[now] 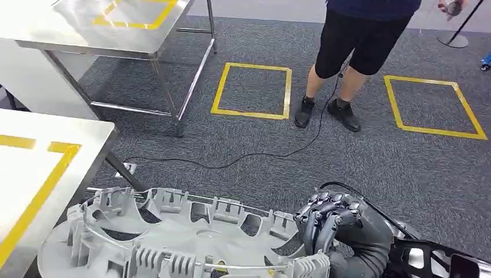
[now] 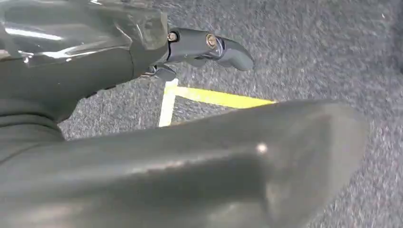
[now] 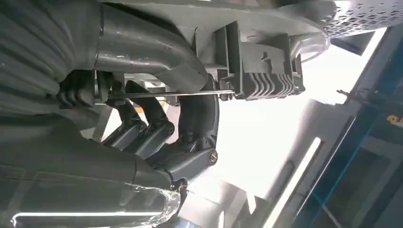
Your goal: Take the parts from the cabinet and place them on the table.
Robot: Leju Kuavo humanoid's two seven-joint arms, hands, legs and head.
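A large round grey plastic part [image 1: 173, 237] with ribbed clips and a thin wire ring lies across the bottom of the head view, held level above the carpet. My right hand [image 1: 333, 223] grips its right rim, with dark fingers curled over the edge. In the right wrist view those fingers [image 3: 157, 128] wrap around the rim and wire next to a ribbed clip block of the part [image 3: 266, 66]. In the left wrist view my left hand [image 2: 190, 161] hangs over the carpet. Its thick thumb and one finger [image 2: 209, 45] are apart, with nothing between them.
A white table [image 1: 46, 156] edged with yellow tape stands close at the left, beside the part. A steel table [image 1: 116, 29] is further back on the left. A person [image 1: 359, 40] stands ahead by yellow floor squares [image 1: 253, 91], and a black cable [image 1: 231, 159] crosses the carpet.
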